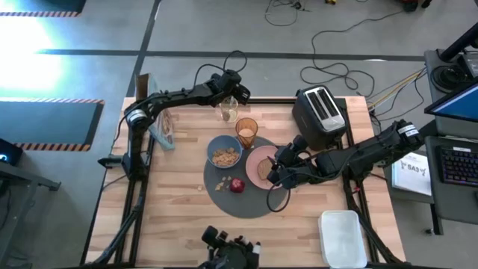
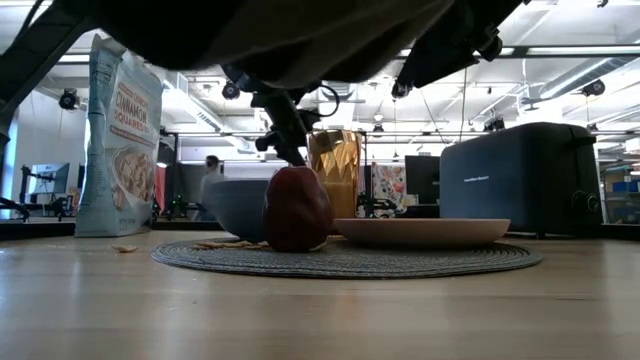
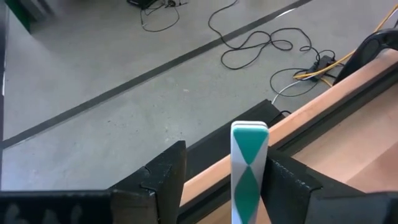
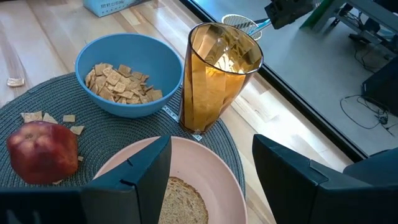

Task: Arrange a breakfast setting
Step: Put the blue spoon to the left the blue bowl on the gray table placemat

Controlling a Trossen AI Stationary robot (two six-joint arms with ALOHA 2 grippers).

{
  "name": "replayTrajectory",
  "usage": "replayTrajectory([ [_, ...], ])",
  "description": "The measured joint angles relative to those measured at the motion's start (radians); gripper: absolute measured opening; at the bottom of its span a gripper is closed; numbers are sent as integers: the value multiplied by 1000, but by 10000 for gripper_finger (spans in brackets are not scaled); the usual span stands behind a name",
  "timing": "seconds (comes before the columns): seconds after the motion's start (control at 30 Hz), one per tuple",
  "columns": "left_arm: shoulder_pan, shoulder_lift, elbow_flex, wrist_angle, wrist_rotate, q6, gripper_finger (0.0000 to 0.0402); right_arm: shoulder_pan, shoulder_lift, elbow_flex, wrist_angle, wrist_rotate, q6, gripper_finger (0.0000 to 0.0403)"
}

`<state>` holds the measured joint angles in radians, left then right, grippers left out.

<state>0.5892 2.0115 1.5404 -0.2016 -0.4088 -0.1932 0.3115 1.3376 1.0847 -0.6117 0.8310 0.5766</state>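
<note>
Breakfast setting items are grouped on the round dark-grey mat (image 1: 250, 203), which lies on the desk (image 1: 179, 220) between the two end effectors and mostly below the right one.

A cereal bag (image 1: 163, 127) is stood well to the left of the left end effector (image 1: 230, 96). The left end effector is positioned at the far edge of the desk, directly above the head of a mesh strainer (image 1: 229, 112). A green-and-white handle (image 3: 249, 168) is enclosed between its fingers. One finger is seen against the handle and a gap is left at the other, so the end effector is released rather than clenched.

The small blue bowl (image 4: 124, 46), filled with cereal squares, is located on the mat's left part, nearer to the right end effector than to the left. The amber tumbler (image 4: 217, 81) is stood upright just beside the bowl, at the mat's far edge, between the bowl and the strainer. The red apple (image 4: 42, 152) is resting on the mat in front of the bowl, to the left of the right end effector. Loose cereal pieces (image 4: 46, 117) are scattered beside the apple.

The pink plate (image 4: 118, 168) is placed directly beneath the right end effector (image 4: 211, 143), with the toast slice (image 4: 180, 199) on it. The right end effector is held over the plate, released, with nothing between its fingers.

A black toaster (image 1: 320, 112) is located behind and to the right of the right end effector. A white tray (image 1: 342, 235) is set near the desk's front right corner.
</note>
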Motion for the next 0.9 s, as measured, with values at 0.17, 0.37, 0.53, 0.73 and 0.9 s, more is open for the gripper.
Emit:
replayTrajectory([
  [0.17,0,0,0,0,0,0,122,0,0,0,0,0,0,215],
  [0.37,0,0,0,16,3,-2,44,0,0,0,0,0,0,215],
  [0.53,0,0,-1,15,0,-7,35,0,0,0,0,0,0,215],
  [0.73,-1,-1,-1,11,0,-7,51,0,0,0,0,0,0,215],
  [0.9,-8,-16,-1,7,0,-8,39,0,0,0,0,0,0,215],
])
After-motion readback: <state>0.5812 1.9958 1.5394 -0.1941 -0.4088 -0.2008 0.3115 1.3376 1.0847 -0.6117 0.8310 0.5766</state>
